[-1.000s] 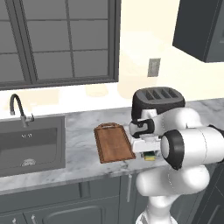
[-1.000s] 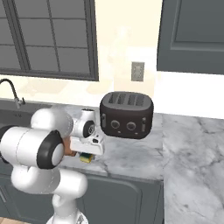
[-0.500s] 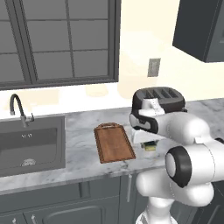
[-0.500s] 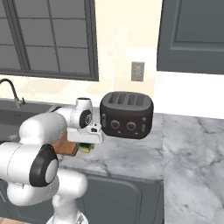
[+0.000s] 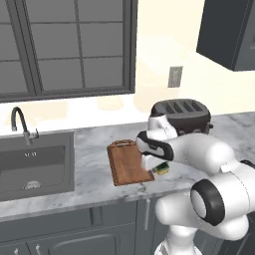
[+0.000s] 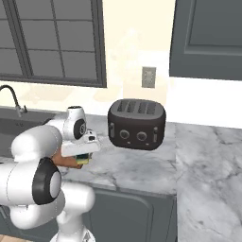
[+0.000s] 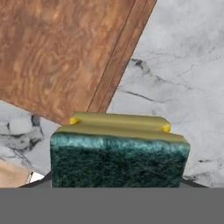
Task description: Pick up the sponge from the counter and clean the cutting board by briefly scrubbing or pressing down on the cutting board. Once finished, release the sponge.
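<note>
Hand view: gripper (image 7: 118,186) holds the sponge (image 7: 119,153) over bare counter (image 7: 183,83); the board (image 7: 61,48) lies just up-left.

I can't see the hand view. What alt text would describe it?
A small green-topped yellow foam sponge fills the lower middle, close to the camera. Beyond it lie a corner of a reddish-brown wooden cutting board and the grey-white marbled stone counter.

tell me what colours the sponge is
Dark green scrub layer over yellow foam; the sponge shows best in the hand view.
</note>
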You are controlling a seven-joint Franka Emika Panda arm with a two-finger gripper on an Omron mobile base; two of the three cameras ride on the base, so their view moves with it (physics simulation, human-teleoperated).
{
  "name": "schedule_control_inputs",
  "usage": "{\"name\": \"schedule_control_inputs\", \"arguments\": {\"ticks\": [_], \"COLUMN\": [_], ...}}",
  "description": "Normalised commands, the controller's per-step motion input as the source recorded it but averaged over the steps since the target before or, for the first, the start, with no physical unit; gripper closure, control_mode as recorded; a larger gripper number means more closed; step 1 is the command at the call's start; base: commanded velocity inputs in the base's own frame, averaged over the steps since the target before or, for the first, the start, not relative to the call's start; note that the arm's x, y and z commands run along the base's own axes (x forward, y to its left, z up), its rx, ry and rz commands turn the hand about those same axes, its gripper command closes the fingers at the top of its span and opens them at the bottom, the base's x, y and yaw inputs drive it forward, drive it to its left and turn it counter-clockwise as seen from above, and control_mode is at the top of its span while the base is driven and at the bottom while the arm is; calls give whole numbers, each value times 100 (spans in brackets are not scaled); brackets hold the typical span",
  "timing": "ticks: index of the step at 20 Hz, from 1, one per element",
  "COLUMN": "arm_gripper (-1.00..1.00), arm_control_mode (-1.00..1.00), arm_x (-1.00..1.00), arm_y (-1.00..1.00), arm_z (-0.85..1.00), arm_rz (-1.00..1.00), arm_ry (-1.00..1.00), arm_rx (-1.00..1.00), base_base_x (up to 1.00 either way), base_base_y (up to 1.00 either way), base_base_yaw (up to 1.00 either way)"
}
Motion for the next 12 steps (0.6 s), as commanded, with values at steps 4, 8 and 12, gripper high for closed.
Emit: {"name": "schedule_control_inputs", "arguments": {"ticks": [4, 8, 12], "arm_gripper": [100, 100, 100], "arm_control_mode": [-100, -100, -100], "arm_x": [11, 18, 10], "arm_y": [27, 23, 21], "arm_z": [-4, -15, -20], "arm_rz": [39, 39, 40], "arm_ry": [2, 8, 8], "arm_rx": [0, 0, 0], "base_base_x": [0, 0, 0], "base_base_y": [0, 0, 0], "base_base_yaw": [0, 0, 0]}}
